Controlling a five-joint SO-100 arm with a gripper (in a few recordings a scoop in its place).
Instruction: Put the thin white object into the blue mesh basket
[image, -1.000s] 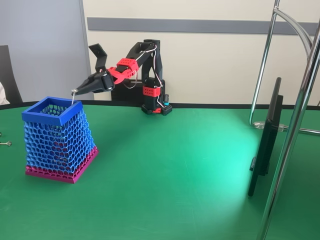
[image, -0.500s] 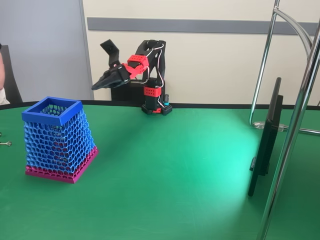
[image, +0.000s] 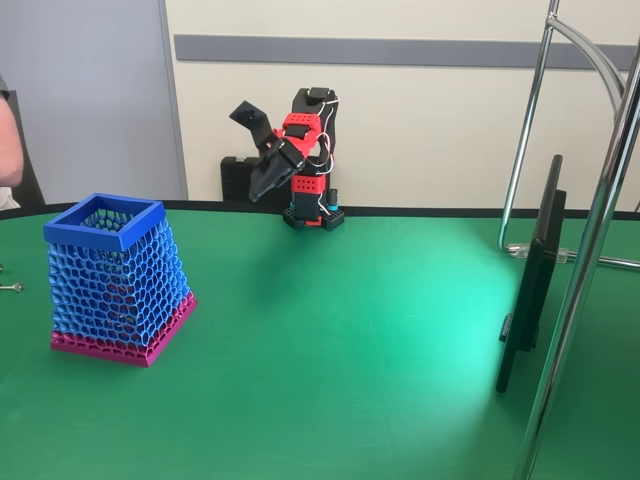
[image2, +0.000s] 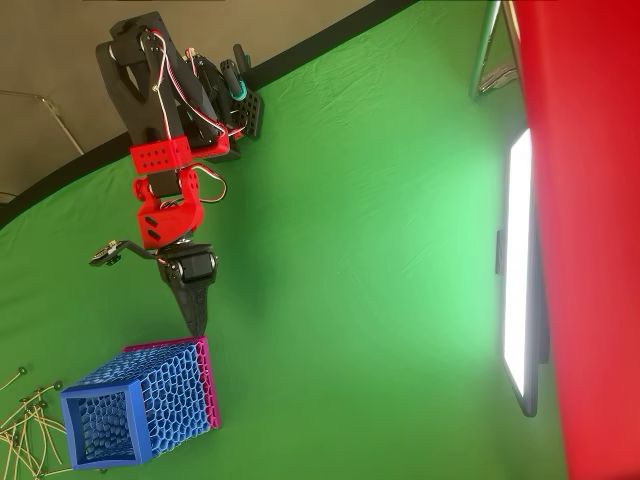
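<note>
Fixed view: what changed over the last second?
A second ago the gripper was reaching over the blue mesh basket, pinching the thin white object above its opening. That object has left the fingers, apparently released into the basket. The arm has pulled back toward its base, the gripper now nearly level, its jaws almost shut. The basket, the green table and the monitor have not moved.

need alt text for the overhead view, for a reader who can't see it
A black-and-red robot arm is drawn back at the far edge of a green table, its empty tool well to the right of a blue mesh basket. Thin white strands lie beside the basket, at the picture's left edge.
</note>
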